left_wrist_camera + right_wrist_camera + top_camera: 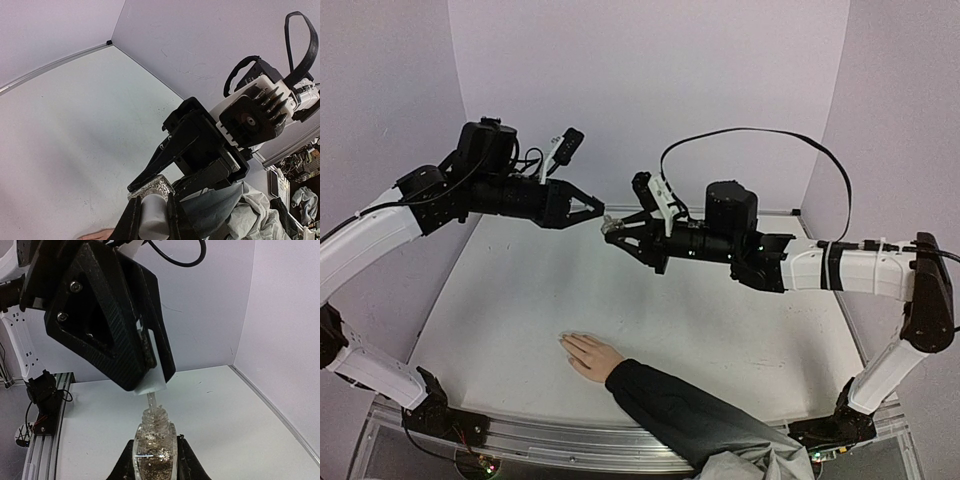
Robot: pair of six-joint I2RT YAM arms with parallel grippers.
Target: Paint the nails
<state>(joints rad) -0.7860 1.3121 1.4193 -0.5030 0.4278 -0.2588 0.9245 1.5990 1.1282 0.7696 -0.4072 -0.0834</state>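
Note:
A light-skinned hand [590,355] with a dark sleeve lies flat near the table's front edge; its nails are too small to make out. High above the table my right gripper [612,232] is shut on a small clear bottle of gold glitter polish [154,462]. My left gripper [597,207] is shut on the bottle's white cap [150,382], held just over the open neck. The brush stem [151,401] runs from the cap down into the neck. In the left wrist view the cap [152,217] sits between my fingers, with the bottle [154,188] right beyond it.
The white table [520,300] is walled by pale panels at the back and sides. A dark sleeve and grey cloth [720,430] reach in over the front rail. The right arm's black cable [760,135] loops above it.

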